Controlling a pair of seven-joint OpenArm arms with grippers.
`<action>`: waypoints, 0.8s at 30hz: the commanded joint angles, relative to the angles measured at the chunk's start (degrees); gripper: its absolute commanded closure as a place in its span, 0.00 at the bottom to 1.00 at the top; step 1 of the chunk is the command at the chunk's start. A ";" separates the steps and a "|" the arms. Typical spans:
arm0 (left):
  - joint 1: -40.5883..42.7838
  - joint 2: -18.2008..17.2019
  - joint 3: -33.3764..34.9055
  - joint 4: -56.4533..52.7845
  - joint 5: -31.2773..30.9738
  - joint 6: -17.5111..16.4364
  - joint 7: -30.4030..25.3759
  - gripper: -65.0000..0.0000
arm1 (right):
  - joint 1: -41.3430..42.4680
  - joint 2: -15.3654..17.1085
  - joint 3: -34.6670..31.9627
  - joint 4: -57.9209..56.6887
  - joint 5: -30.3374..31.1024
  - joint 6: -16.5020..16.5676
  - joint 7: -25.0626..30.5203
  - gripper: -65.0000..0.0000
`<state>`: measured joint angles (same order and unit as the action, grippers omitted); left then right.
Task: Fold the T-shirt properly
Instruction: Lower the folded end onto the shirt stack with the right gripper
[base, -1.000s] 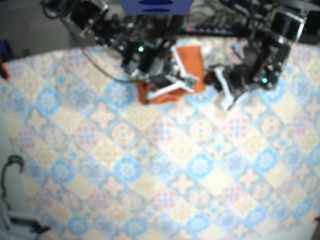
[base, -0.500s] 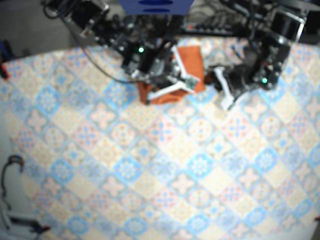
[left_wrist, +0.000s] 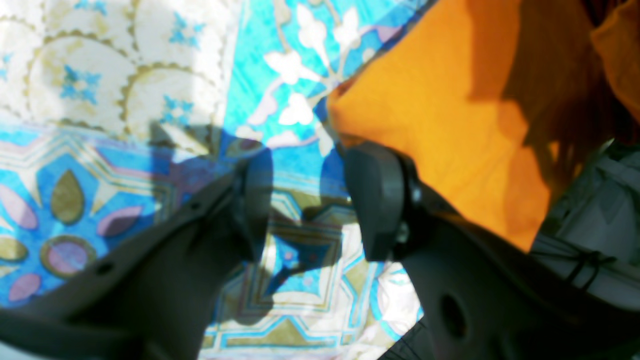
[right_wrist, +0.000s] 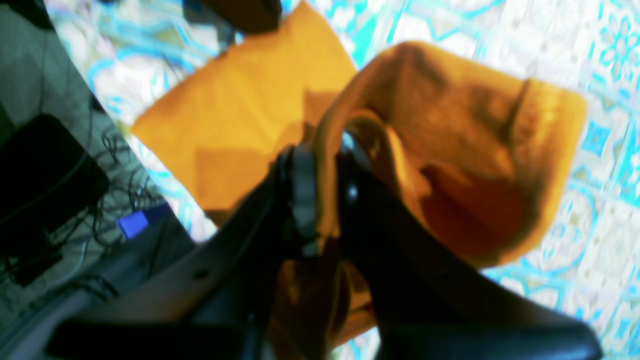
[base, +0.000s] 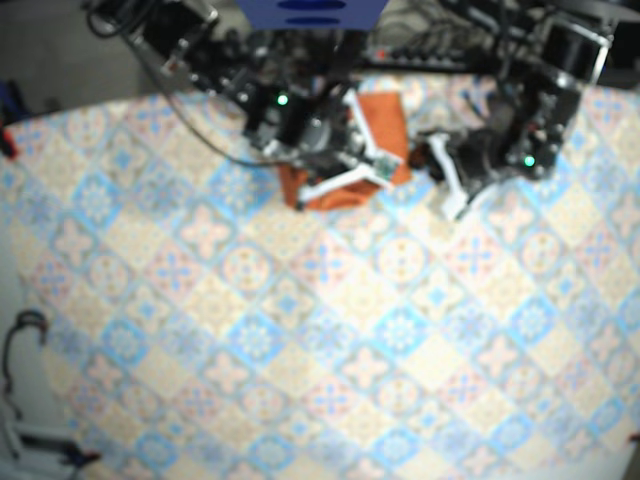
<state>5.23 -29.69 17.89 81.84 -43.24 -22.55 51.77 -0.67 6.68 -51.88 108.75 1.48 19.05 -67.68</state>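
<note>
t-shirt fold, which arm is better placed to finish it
Right: the right gripper is shut on a raised flap of the T-shirt, while the left gripper is open beside its edge, holding nothing.

Orange cloth T-shirt (base: 385, 120) on the patterned table's (base: 300, 330) far side
Right arm's fingers (right_wrist: 300, 190) on it; left arm's fingers (left_wrist: 375, 200) just beside its edge.

One T-shirt (base: 385, 120); two hands: left hand (left_wrist: 307, 195), right hand (right_wrist: 325, 185); one tablecloth (base: 300, 330).
</note>
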 joint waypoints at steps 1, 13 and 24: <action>-0.53 -0.86 -0.35 0.66 0.39 0.00 -0.21 0.58 | 0.80 -1.62 -0.12 0.66 0.24 -0.02 1.61 1.00; -0.53 -0.94 -0.44 0.66 0.39 -0.09 -0.21 0.58 | 0.80 -1.71 -0.12 -2.95 0.24 -0.02 3.02 1.00; 0.26 -1.03 -0.53 0.66 0.39 -0.09 -0.21 0.58 | 0.80 -1.71 -0.21 -6.73 0.24 -0.02 6.36 0.99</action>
<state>5.72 -29.78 17.76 81.84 -43.24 -22.55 51.03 -0.56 5.58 -52.14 101.14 1.48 19.20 -62.46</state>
